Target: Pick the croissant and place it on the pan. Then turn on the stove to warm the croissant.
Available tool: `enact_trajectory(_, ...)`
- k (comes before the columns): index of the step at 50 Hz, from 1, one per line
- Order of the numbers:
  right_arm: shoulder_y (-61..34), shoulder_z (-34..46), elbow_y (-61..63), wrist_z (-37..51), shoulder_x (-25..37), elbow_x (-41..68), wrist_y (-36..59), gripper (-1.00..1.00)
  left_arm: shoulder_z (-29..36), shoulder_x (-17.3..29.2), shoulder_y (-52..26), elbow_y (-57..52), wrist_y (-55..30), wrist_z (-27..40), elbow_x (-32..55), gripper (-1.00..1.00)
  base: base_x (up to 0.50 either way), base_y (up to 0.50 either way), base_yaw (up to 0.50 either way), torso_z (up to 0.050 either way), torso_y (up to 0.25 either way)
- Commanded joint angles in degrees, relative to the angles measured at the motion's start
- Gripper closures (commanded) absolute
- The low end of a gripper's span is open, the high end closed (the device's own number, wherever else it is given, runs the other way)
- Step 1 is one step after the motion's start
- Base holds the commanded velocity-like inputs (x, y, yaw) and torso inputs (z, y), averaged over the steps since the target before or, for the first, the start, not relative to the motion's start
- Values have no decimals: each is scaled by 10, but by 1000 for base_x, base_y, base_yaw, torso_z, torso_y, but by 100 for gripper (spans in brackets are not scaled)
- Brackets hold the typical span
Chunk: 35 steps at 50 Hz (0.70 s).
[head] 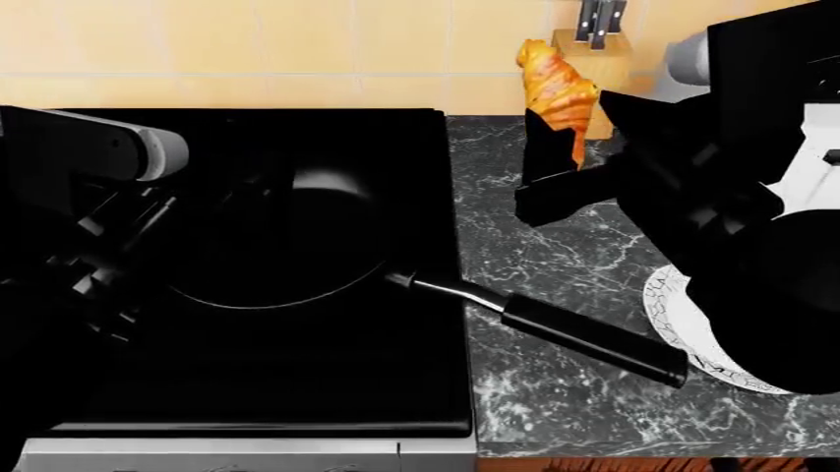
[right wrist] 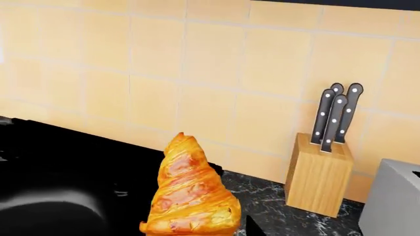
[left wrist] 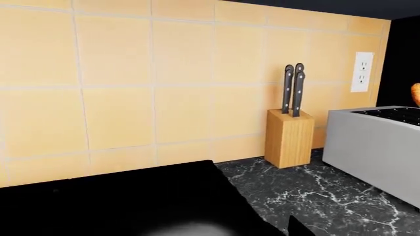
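Right hand (head: pixel 558 162) grips the croissant (head: pixel 557 90) upright, lifted over the surface at 2 o'clock of the pan (head: pixel 282 241). Carry it toward 8 (well past the rim), lower, then release. Left hand: can't tell

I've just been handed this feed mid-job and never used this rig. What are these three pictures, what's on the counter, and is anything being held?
It is a simulated two-armed robot at a kitchen counter. One picture looks down from its head; the other two come from cameras near each claw.

In the head view, the right claw is shut on the croissant, holding it up over the marble counter. The right wrist view shows that croissant close up.

The black pan sits on the stove, empty, its handle reaching over the counter. A white plate lies under the right arm. A knife block and toaster stand by the tiled wall.

The left claw's state cannot be seen.
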<state>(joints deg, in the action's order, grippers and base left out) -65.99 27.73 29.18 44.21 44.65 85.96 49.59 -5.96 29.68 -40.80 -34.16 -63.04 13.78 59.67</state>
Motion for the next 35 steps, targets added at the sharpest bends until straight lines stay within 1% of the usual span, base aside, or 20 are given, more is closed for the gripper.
enact_trajectory(1,-3,-1,6,0,1,-5,4,100,0,2,3,-2,3,1,3,-100,0,500,0,0,0)
enact_trajectory(35,7,-5,5,-11,8,-10,-7,100,13,4,-4,2,5,9,8,-100,0,500,0,0,0)
